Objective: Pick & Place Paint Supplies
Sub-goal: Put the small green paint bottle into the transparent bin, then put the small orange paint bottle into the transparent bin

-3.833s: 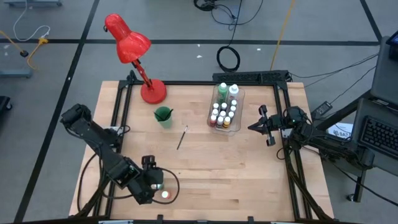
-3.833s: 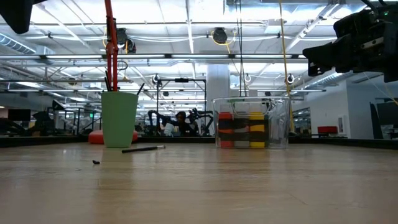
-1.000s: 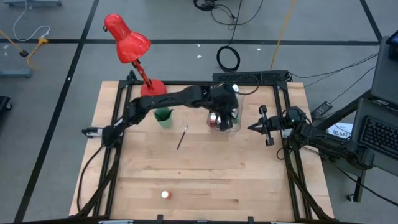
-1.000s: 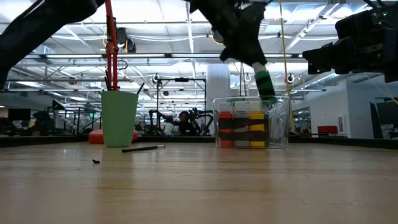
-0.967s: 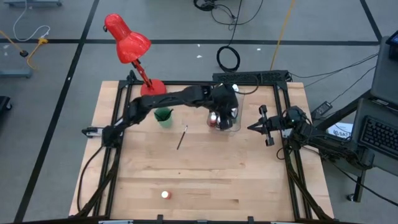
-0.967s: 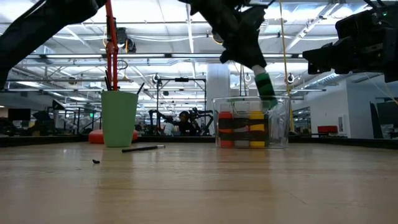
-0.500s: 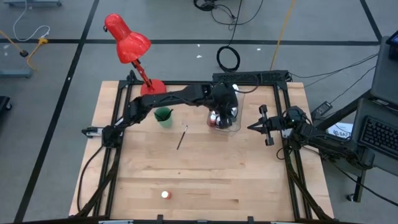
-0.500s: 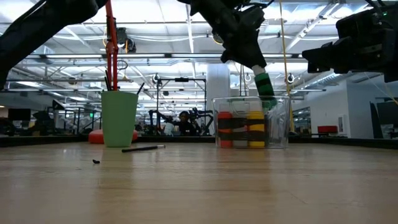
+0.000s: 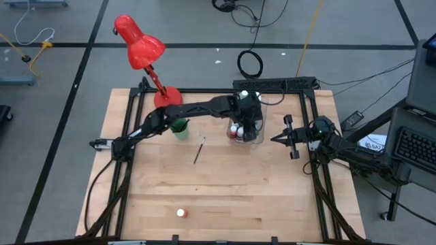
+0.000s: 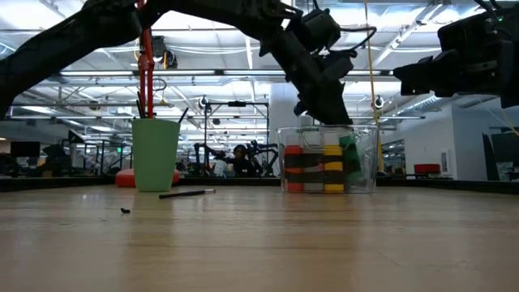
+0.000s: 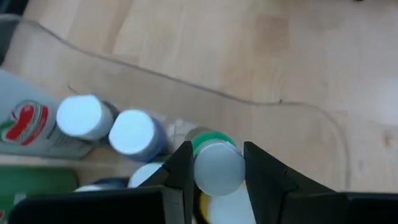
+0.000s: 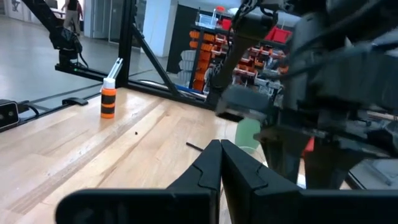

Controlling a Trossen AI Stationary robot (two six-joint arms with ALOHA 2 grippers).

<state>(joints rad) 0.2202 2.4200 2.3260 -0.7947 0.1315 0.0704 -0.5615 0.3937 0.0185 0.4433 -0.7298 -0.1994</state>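
My left jaws [image 11: 214,165] pinching green paint bottle [image 11: 213,163] inside clear bin [image 10: 366,162]; lower straight, clear neighbours, then release. Right jaws [image 12: 219,163] pressed together, parked.

Left hand [image 11: 214,167] grips green bottle [image 11: 212,163] inside clear bin [image 11: 186,99].

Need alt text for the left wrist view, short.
The left gripper is shut on a green paint bottle with a white cap, inside the clear plastic bin among other white-capped bottles. Bare wooden table lies beyond the bin.
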